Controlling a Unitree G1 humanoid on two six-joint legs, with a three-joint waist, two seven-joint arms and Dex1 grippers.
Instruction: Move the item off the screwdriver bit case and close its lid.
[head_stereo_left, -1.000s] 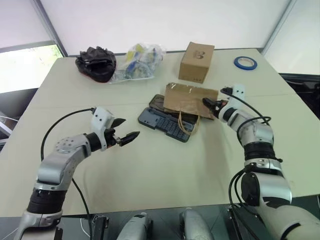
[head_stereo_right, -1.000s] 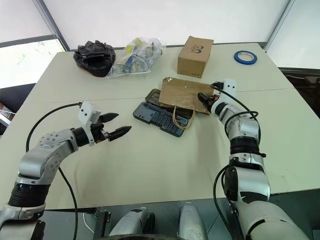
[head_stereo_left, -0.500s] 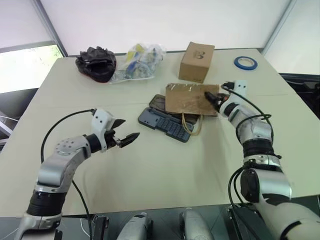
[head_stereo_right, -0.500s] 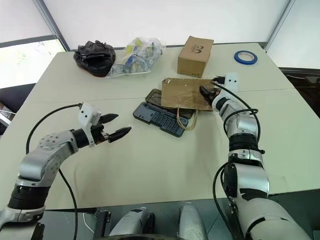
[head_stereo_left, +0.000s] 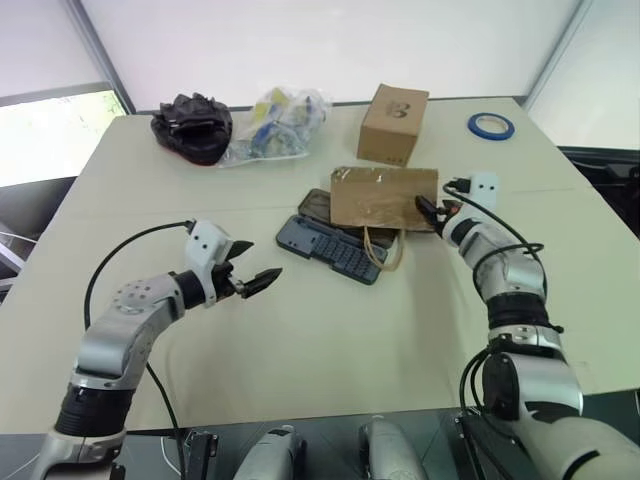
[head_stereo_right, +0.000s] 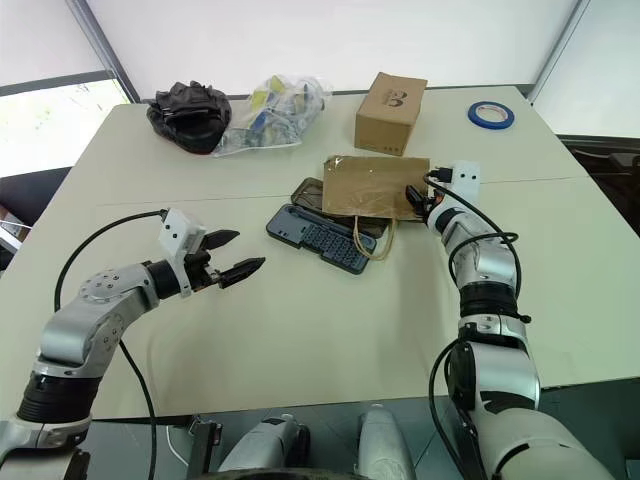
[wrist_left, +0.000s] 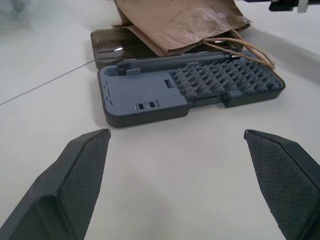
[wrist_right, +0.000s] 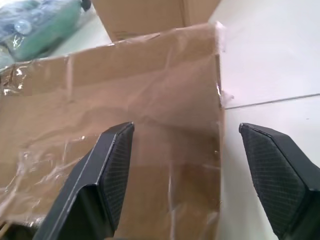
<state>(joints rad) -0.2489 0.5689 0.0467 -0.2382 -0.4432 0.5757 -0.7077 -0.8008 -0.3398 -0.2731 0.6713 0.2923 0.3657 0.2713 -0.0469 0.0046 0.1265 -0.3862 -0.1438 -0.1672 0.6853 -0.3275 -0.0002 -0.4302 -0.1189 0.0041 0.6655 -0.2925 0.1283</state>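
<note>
Paper bag (head_stereo_left: 382, 197) overlaps the open case's (head_stereo_left: 330, 247) lid (head_stereo_left: 314, 204); bare table (head_stereo_left: 300, 340) nearby.

Silver arms, black cables, black two-finger left pincer (head_stereo_left: 252, 277).

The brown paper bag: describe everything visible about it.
The flat brown kraft paper bag is crinkled, with glossy tape patches and thin looped string handles. It lies over the smoky translucent lid of the open dark grey bit case, handles draped across the slotted tray. The open right gripper straddles its right edge; contact is unclear.
</note>
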